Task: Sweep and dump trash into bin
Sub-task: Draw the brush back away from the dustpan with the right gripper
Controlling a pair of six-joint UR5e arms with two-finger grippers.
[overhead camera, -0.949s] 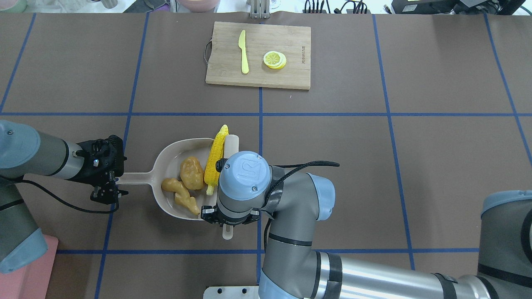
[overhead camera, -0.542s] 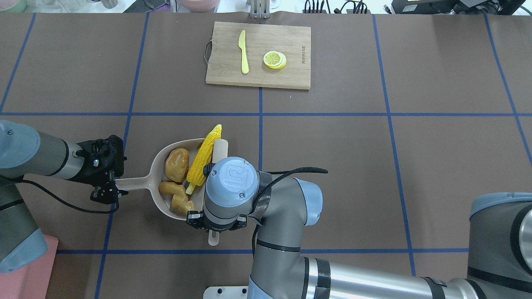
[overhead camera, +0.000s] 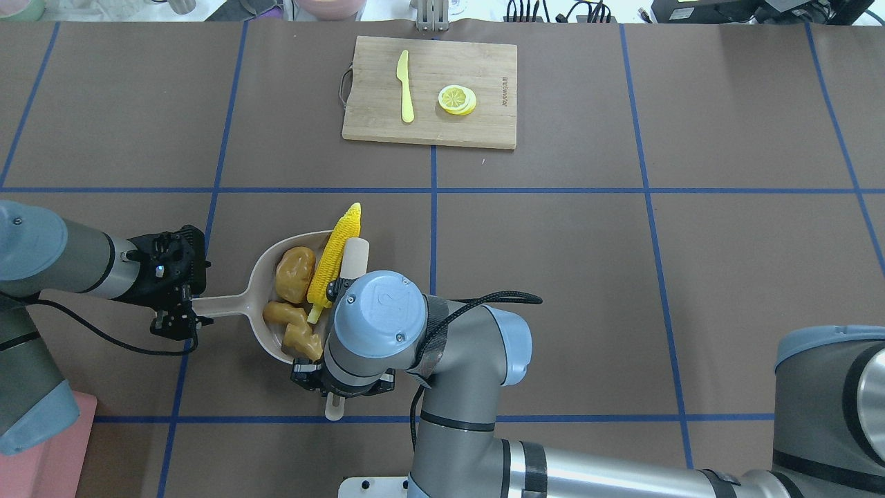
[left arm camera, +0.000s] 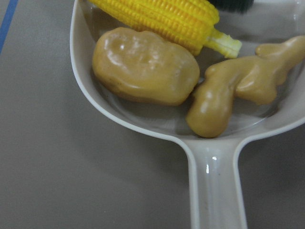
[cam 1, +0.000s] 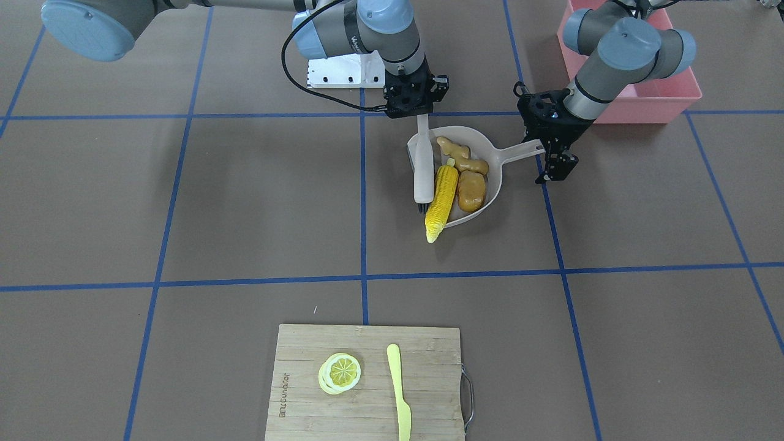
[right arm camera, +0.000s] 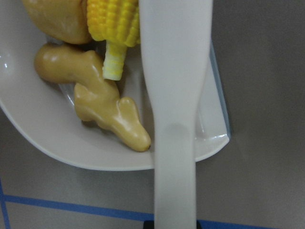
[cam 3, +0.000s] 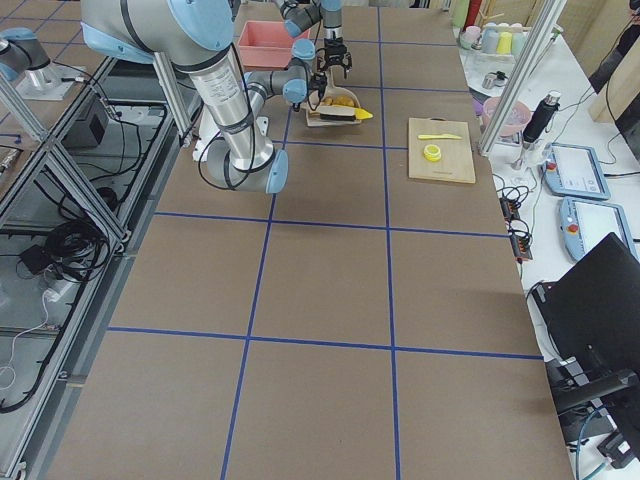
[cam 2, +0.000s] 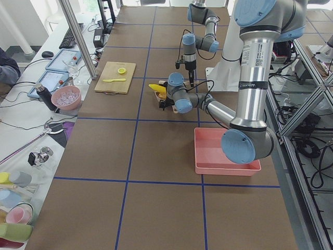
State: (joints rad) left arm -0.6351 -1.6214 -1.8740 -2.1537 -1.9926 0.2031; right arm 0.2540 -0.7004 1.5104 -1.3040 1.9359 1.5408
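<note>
The trash lies in a beige dustpan (overhead camera: 259, 266): a yellow corn cob (overhead camera: 334, 252), an orange-brown potato (overhead camera: 293, 265) and a tan ginger root (overhead camera: 294, 325). The corn's tip (cam 1: 432, 234) juts past the pan's open lip. My left gripper (overhead camera: 193, 304) is open at the dustpan's handle (left arm camera: 217, 191). A beige brush (cam 1: 423, 165) rests along the corn's outer side, with my right gripper (cam 1: 419, 113) shut on its handle (right arm camera: 176, 119). The pink bin (cam 1: 637, 101) stands near the left arm's base, apart from the pan.
At the table's far side lies a wooden cutting board (overhead camera: 484, 131) with a lemon slice (overhead camera: 456, 99) and a pale yellow knife (overhead camera: 404, 86). The right arm's wrist (overhead camera: 377, 321) covers the pan's open side from above. Brown table with blue tape lines surrounds the pan.
My right arm has carried the brush leftward, pushing the corn deeper into the pan. The potato and ginger have slid toward the handle end. The left gripper has held still.
</note>
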